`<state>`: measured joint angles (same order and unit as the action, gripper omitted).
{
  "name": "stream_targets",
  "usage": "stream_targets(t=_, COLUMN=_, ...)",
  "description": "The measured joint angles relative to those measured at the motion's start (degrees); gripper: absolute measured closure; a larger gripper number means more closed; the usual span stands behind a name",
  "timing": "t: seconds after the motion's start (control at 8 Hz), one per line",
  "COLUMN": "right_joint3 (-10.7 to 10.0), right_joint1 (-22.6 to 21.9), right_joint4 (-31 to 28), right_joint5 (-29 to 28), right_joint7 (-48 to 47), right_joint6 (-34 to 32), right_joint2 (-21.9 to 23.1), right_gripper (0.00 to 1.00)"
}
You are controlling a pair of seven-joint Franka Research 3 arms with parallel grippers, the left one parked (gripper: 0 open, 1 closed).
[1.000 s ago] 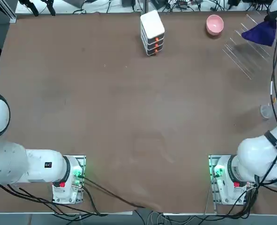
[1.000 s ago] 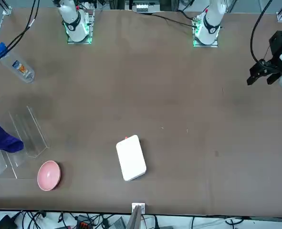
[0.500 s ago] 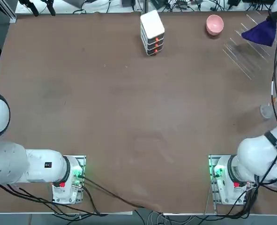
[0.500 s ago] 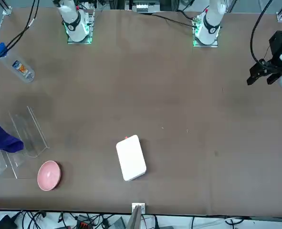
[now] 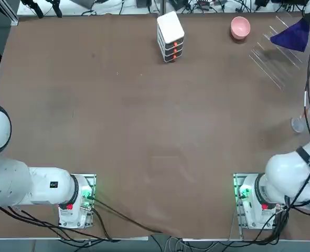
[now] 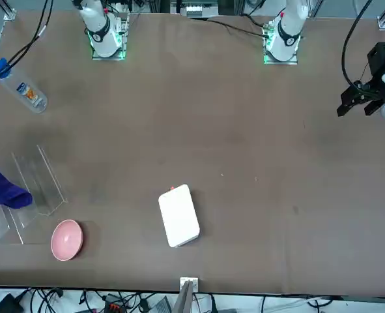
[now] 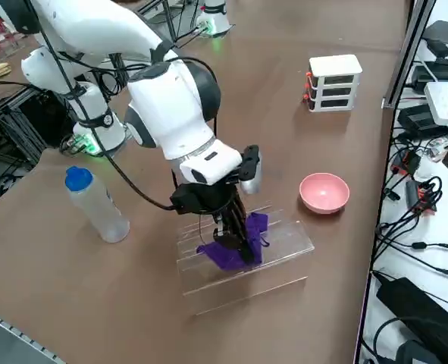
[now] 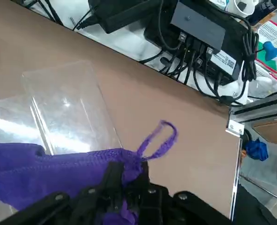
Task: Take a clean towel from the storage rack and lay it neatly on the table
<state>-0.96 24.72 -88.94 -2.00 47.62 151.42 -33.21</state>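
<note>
Purple towel (image 8: 49, 171) drapes over the clear storage rack (image 7: 242, 262), pinched in your right jaws (image 8: 124, 180); lifting now could drag the light rack along if cloth snags its panel edges.
</note>
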Motion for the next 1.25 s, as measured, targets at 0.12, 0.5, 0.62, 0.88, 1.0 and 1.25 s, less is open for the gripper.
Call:
stream_targets(t=0.12, right_joint3=0.2, right_joint1=-0.1, right_joint4=0.5, right_joint5=0.0, right_joint7=0.0, right_joint6=-2.8, right_joint2=0.8, right_gripper=0.95)
stream_targets(t=0.5, right_joint3=1.0, right_joint1=-1.1, right_joint4=1.7, right_joint5=-0.5, right_joint7=-1.7, right_joint6=-23.7, right_joint2=9.1, right_gripper=0.95)
stream_targets(t=0.62, right_joint3=1.2, right_joint1=-2.5, right_joint4=1.7, right_joint5=-0.8, right_joint7=-5.3, right_joint6=-32.3, right_joint2=12.3, right_gripper=0.95)
stream_targets(t=0.88, right_joint3=1.6, right_joint1=-7.5, right_joint4=1.4, right_joint5=-1.1, right_joint7=-17.6, right_joint6=-46.9, right_joint2=16.6, right_gripper=0.95)
stream_targets(t=1.0, right_joint3=1.8, right_joint1=-11.3, right_joint4=1.1, right_joint5=-1.2, right_joint7=-25.0, right_joint6=-51.9, right_joint2=17.8, right_gripper=0.95)
stream_targets(t=1.25, right_joint3=2.1, right_joint1=-21.2, right_joint4=-0.5, right_joint5=-2.4, right_joint7=-38.6, right_joint6=-56.5, right_joint2=18.4, right_gripper=0.95)
